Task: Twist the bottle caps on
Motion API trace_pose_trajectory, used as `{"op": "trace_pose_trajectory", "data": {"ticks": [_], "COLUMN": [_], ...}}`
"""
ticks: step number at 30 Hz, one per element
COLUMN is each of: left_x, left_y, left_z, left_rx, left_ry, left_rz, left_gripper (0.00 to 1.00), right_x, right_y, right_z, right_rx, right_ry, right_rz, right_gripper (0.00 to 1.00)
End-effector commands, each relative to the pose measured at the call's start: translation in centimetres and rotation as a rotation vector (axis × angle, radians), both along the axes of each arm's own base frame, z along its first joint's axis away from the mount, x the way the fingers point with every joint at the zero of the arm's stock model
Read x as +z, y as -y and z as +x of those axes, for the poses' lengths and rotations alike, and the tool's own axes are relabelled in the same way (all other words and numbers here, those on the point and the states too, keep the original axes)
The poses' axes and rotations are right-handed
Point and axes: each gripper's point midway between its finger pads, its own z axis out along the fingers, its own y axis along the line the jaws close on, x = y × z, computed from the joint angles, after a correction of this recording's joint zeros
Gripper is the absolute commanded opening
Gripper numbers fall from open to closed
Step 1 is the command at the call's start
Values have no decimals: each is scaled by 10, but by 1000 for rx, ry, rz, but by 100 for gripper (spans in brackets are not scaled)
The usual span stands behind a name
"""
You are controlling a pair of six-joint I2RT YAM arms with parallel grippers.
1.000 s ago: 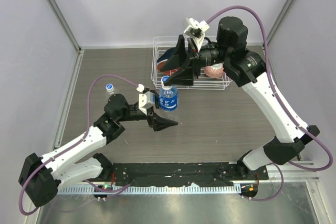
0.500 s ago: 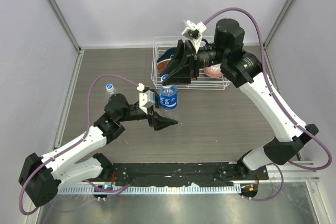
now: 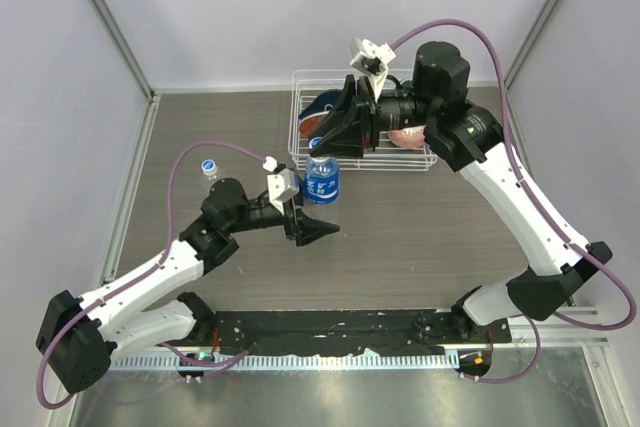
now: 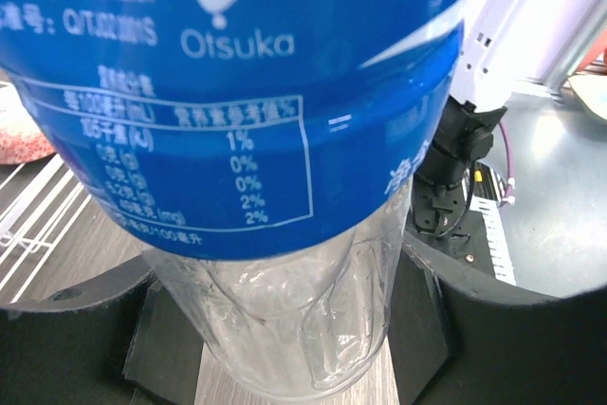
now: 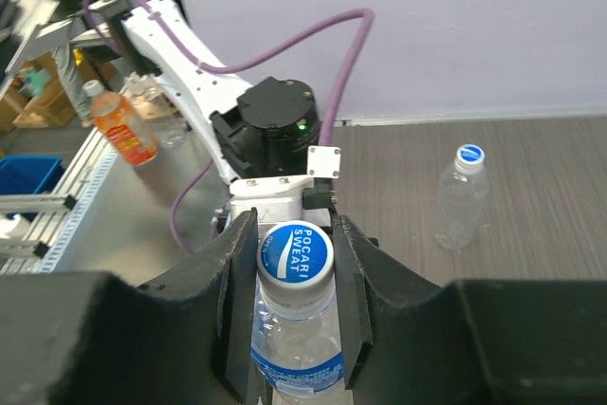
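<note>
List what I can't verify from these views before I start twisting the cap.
Gripped cap threads: right wrist view, right fingers cover the neck.
Bottle top: left wrist view, cut off by the top edge.
Basket contents: top view, the right arm covers much.
Second bottle, far cap tightness: right wrist view, too small.

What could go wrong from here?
1. Right gripper pinches only the cap; its fingers could slip when it turns.
2. Left gripper clamps the labelled bottle low on its thin clear part; it may spin or buckle.
</note>
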Motion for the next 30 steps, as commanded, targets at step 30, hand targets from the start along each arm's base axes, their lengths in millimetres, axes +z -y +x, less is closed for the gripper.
{"op": "trace_pose_trajectory", "data": {"ticks": [30], "left_x": [61], "left_y": [-30], "left_z": [71], "left_rx": [413], "left_ry": [176], "left_rz": [-187], "left_gripper": [0], "right_x": [-73], "right_y": [-16], "right_z": [57], "right_rx": [-912], "right_ry": [-176], "right_rz": [-157], "right_gripper": [1]}}
